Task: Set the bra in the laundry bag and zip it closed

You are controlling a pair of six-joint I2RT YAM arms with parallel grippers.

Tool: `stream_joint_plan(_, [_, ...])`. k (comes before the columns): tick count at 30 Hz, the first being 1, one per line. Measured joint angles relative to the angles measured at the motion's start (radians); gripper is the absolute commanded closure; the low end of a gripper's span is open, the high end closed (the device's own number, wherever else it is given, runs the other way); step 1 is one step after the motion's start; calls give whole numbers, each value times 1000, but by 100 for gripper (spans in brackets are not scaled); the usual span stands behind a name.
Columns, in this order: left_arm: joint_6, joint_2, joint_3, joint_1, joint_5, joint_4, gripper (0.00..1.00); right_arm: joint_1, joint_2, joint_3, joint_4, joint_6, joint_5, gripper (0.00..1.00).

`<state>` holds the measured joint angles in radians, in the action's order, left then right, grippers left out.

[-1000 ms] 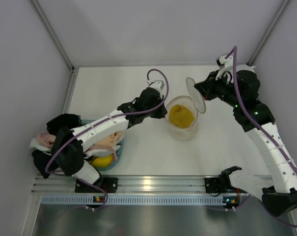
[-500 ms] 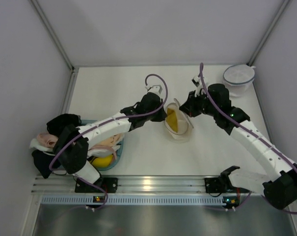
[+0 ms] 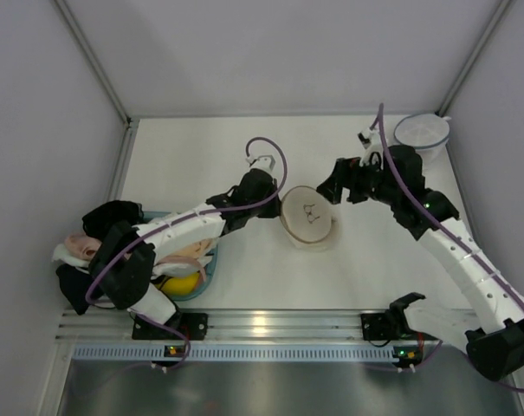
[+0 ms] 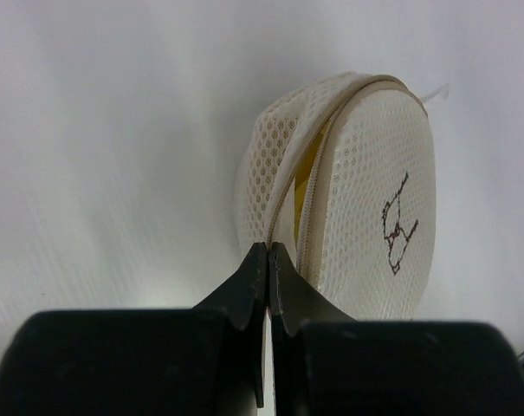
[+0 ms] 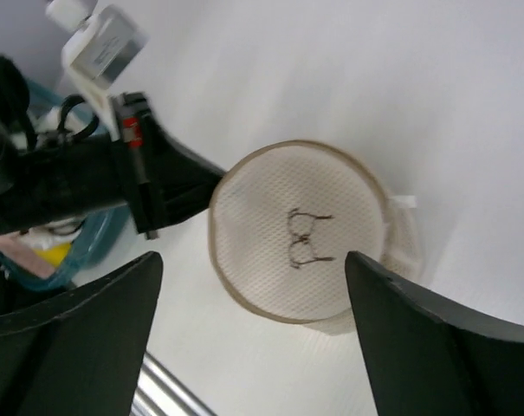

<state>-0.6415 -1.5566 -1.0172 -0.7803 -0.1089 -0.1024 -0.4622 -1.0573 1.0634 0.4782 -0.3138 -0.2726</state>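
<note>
The laundry bag (image 3: 309, 217) lies mid-table, its meshed lid with the dark mark (image 5: 305, 238) folded down over the base. A yellow sliver of the bra (image 4: 305, 178) shows through the unzipped gap along the beige rim; the rest is hidden inside. My left gripper (image 3: 277, 206) is shut, its tips (image 4: 268, 251) pinching the bag's left rim at the zip seam. Just right of and above the bag, my right gripper (image 3: 339, 186) hangs open; its fingers are beside the lid's upper right edge without touching it.
A second round bag with a blue rim (image 3: 422, 139) stands at the back right corner. A teal basket (image 3: 205, 282) holding peach and yellow garments sits at the front left under the left arm. Walls enclose the table; a metal rail (image 3: 262, 325) runs along the front.
The right gripper swung the raised lid down over the bra, let go of it and opened, drawing back to the right. The left gripper kept its hold at the rim.
</note>
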Motion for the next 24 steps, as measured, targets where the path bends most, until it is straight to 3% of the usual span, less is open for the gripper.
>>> stream_joint_plan(2, [11, 16, 12, 24, 3, 4, 100, 77, 25, -16, -7, -25, 15, 28])
stream_joint_plan(5, [22, 41, 21, 60, 23, 16, 100, 201, 56, -143, -102, -74, 21, 33])
stream_joint_plan(8, [35, 53, 30, 85, 47, 39, 100, 229, 44, -311, -192, -128, 15, 39])
stream_joint_plan(15, [61, 53, 70, 92, 116, 84, 100, 229, -9, -515, -381, -251, 18, 40])
stream_joint_plan(24, [61, 35, 73, 99, 167, 105, 100, 229, -111, -581, -729, -358, 66, 40])
